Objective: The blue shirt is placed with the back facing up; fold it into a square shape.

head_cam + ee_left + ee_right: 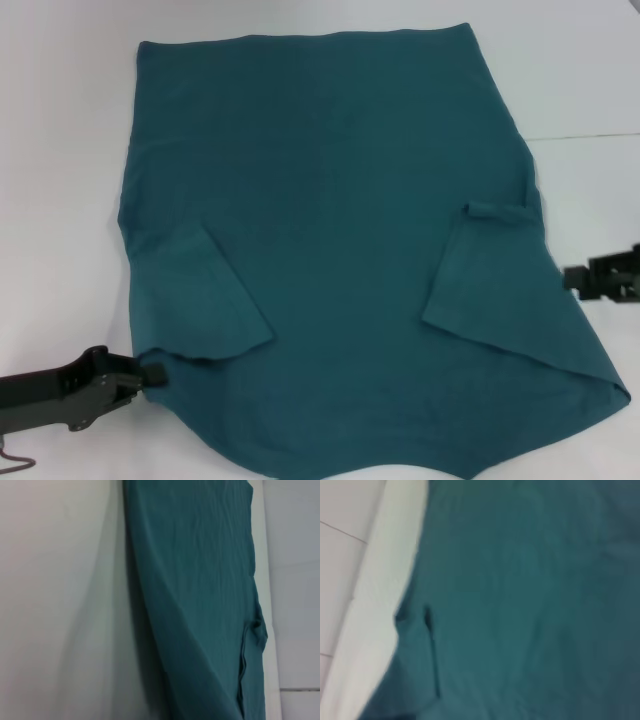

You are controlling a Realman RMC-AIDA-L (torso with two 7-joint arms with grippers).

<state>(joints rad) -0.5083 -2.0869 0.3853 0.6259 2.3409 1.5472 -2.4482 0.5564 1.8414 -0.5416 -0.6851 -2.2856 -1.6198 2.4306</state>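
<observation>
Head view: blue shirt [340, 230] lies flat on the white table [60, 130], plain side up, both sleeves already folded inward onto the body, left sleeve flap [225, 300] and right sleeve flap [490, 270] sitting as angled panels; the near hem runs off the bottom of the view. Left gripper [150, 372] is low at the shirt's near-left edge, tip touching the cloth under the left flap; can't tell if its fingers are pinching fabric. My read: it's at that corner because the next fold needs an edge pick there. Right gripper [600, 277] sits off the shirt's right edge, just beside it and apart from the cloth; finger state can't be told either. It's moving, level with the right flap. Left wrist view: shirt [200, 590] seen as a long teal band against the table [60, 605], with a small bunched fold [256, 630] at the far side; no own fingers visible. Right wrist view: mostly shirt [530, 600], table edge [385, 580] beside it and a small crease [426, 617] near the cloth boundary; no fingers visible. Judgement: sleeves done, body folds not yet done, so roughly the early-middle of the task. Risk: right flap's curled end may unroll when the side is lifted.
</observation>
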